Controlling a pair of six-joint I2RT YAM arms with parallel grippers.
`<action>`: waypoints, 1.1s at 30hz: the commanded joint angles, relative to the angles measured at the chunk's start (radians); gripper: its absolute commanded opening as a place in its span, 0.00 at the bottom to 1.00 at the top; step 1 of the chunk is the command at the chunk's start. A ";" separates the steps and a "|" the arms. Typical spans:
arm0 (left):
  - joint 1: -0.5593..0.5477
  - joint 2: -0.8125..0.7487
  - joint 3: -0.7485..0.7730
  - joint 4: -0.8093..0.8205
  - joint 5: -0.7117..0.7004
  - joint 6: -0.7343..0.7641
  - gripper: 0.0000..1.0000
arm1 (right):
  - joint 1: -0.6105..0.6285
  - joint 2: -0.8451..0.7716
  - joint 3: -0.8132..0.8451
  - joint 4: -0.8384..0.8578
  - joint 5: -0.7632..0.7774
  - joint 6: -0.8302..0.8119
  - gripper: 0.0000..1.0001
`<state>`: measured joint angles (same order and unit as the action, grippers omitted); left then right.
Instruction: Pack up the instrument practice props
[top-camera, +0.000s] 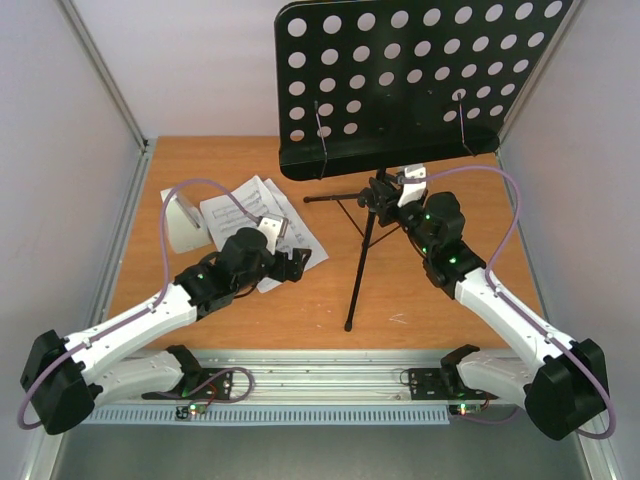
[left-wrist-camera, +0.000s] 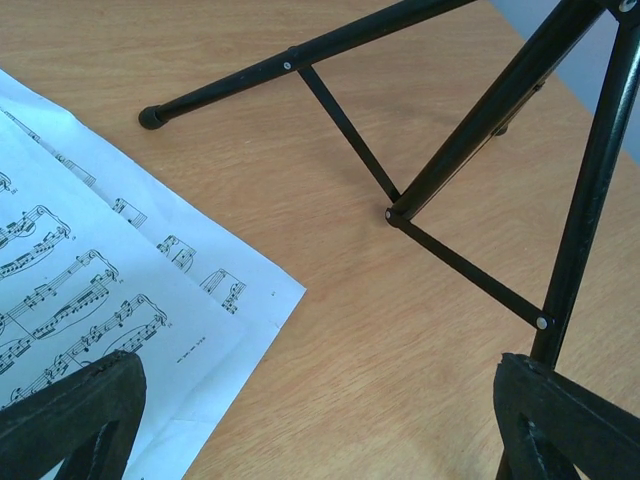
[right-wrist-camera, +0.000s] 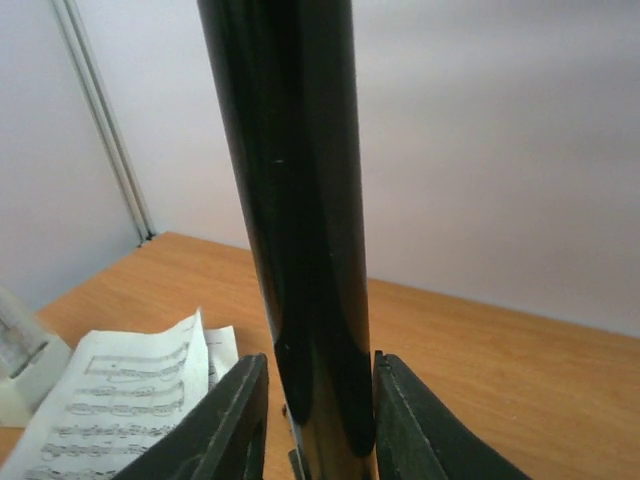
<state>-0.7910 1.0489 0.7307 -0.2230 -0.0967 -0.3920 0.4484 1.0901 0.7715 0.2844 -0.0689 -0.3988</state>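
Note:
The black music stand's perforated desk (top-camera: 400, 80) rises at the back, on tripod legs (top-camera: 360, 270). My right gripper (top-camera: 392, 195) is shut on the stand's upright pole (right-wrist-camera: 300, 200); in the right wrist view its gripper (right-wrist-camera: 320, 420) hugs the pole from both sides. White sheet-music pages (top-camera: 235, 215) lie spread at the left, with a small pale grey metronome (top-camera: 183, 222) beside them. My left gripper (top-camera: 300, 262) hovers open over the pages' right edge. In the left wrist view the gripper (left-wrist-camera: 320, 420) has bare table between its fingers, with pages (left-wrist-camera: 80, 270) to the left and tripod legs (left-wrist-camera: 480, 120) ahead.
The wooden table (top-camera: 450, 300) is walled in by pale panels on the left, back and right. A metal rail (top-camera: 320, 365) runs along the near edge by the arm bases. One tripod foot (left-wrist-camera: 152, 117) rests close to the pages.

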 joint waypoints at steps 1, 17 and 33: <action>0.006 -0.004 -0.017 0.026 0.004 0.004 0.96 | -0.004 0.017 -0.009 0.070 -0.020 -0.079 0.28; 0.006 -0.036 -0.040 0.030 0.004 0.040 0.96 | -0.002 -0.069 -0.027 -0.029 -0.126 -0.191 0.01; 0.006 -0.056 -0.025 0.050 0.116 0.154 0.96 | -0.002 -0.154 -0.053 -0.145 -0.338 -0.148 0.01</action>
<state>-0.7910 1.0164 0.7002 -0.2226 -0.0311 -0.2897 0.4385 0.9546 0.7311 0.1520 -0.2779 -0.5339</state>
